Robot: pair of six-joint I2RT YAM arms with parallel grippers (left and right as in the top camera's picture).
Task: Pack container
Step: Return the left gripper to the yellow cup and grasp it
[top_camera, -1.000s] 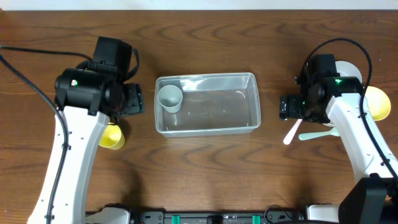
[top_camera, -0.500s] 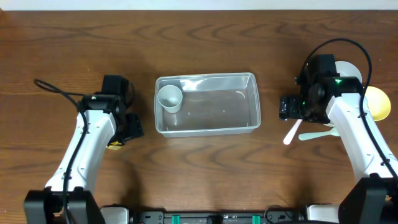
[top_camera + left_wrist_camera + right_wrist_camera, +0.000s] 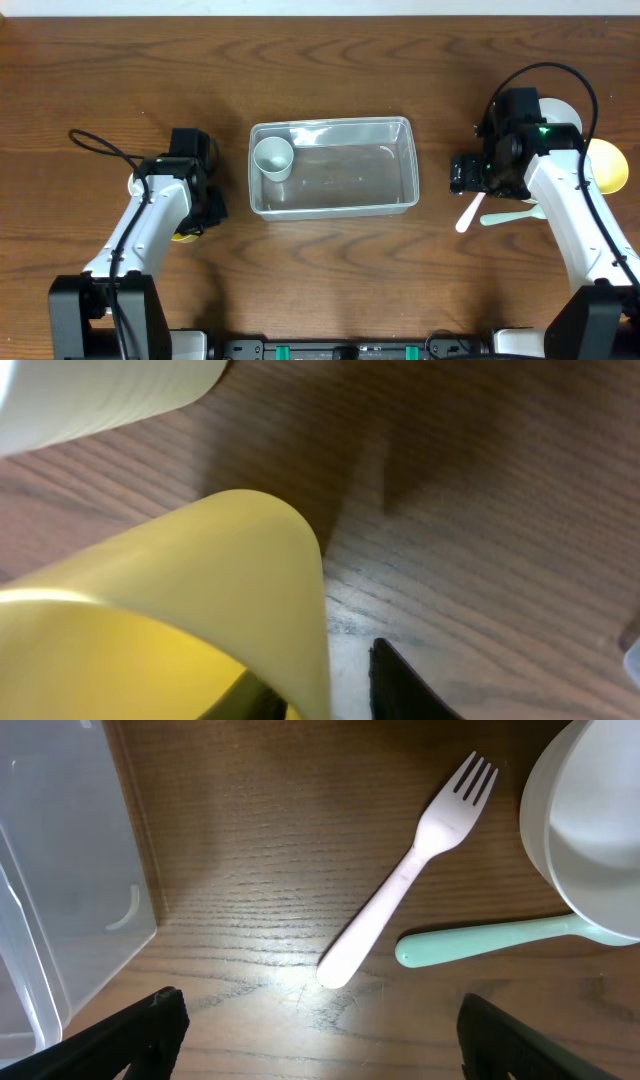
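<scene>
Seat left gripper (image 3: 207, 206), closure hard to tell this close, squarely around the yellow cup (image 3: 180, 590) before lifting toward the container (image 3: 412, 165) at centre, with right gripper (image 3: 320, 1030) parted wide above the fork (image 3: 400, 890).

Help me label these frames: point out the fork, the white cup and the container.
fork (image 3: 403, 877), right wrist view, middle of its handle.
white cup (image 3: 272, 156), overhead view, its open inside.
container (image 3: 350, 175), overhead view, bare floor right of the cup.
</scene>
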